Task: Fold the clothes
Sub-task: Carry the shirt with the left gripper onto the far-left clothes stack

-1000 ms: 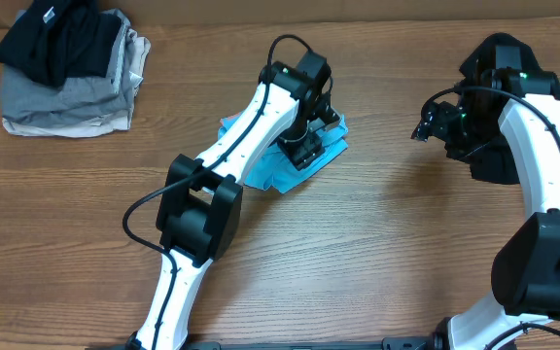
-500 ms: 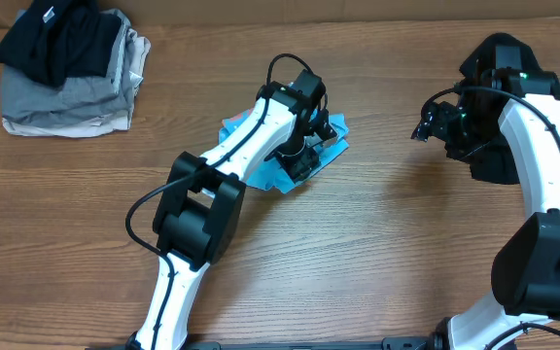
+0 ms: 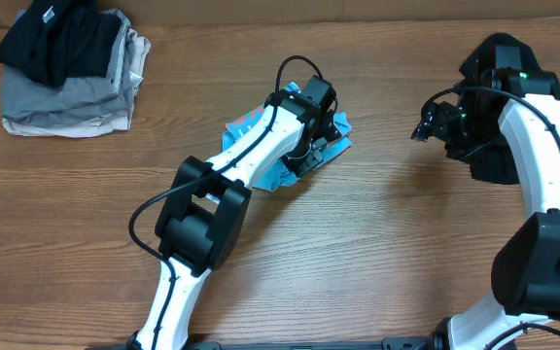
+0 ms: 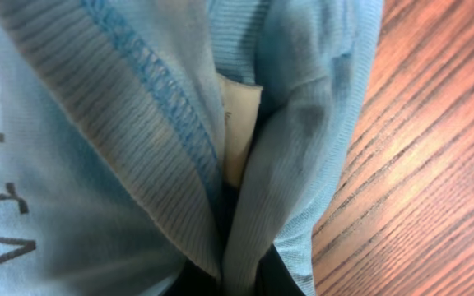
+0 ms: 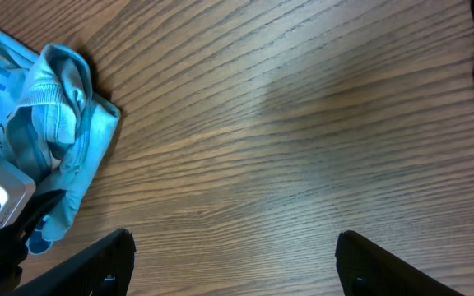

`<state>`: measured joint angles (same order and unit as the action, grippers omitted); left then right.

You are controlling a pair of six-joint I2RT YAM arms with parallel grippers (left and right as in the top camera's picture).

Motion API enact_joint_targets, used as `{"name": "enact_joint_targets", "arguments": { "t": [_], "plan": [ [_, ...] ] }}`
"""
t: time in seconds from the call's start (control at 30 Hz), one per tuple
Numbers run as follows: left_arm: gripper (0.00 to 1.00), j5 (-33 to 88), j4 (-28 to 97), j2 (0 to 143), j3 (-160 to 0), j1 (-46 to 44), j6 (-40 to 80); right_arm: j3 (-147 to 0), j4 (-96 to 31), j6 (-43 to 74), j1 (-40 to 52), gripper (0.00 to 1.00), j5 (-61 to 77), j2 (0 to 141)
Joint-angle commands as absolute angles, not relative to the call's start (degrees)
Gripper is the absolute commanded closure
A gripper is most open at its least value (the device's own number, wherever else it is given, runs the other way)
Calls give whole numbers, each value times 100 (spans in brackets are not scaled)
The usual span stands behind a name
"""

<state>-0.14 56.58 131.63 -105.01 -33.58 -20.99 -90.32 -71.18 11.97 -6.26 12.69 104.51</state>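
Observation:
A crumpled light-blue T-shirt point(image 3: 336, 146) with pinkish lettering lies at the table's middle, largely under my left arm. My left gripper point(image 3: 311, 148) is pressed down into it and shut on a fold of it. In the left wrist view a ridge of the T-shirt point(image 4: 130, 115) near the ribbed collar and white label point(image 4: 239, 123) runs down between the jaws of the left gripper point(image 4: 241, 281). My right gripper point(image 3: 426, 126) hangs open over bare wood to the right of the shirt. Nothing lies between the wide-apart fingers of the right gripper point(image 5: 237, 267), and the T-shirt point(image 5: 60, 123) shows at the far left.
A pile of folded garments sits at the back left corner, a black garment point(image 3: 56, 34) with a small white logo on top of grey ones point(image 3: 66, 97). The wooden table point(image 3: 377, 243) stretches in front and to the right.
My left gripper has closed on the T-shirt's fabric and moved slightly down onto it; the cloth has bunched beneath it. The right arm has not moved.

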Motion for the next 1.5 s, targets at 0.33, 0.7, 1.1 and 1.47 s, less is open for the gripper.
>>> {"name": "enact_joint_targets", "arguments": {
  "t": [0.33, 0.7, 1.1, 1.47],
  "plan": [
    [96, -956, 7758, 13148, -13775, -2663, -1662, -9113, -7144, 1037, -613, 19, 1319, 10361],
    [96, -1247, 7983, 13146, -16018, -954, -1653, -9113, -7192, 1039, -613, 19, 1321, 10361],
    [96, -1525, 7063, 13146, -16700, 1031, -1890, -9113, -7266, 1044, -613, 20, 1579, 10361],
    [96, -733, 5957, 13150, -16700, 2388, -1900, -9113, -7275, 1111, -613, 22, 1686, 10361]
  ]
}}
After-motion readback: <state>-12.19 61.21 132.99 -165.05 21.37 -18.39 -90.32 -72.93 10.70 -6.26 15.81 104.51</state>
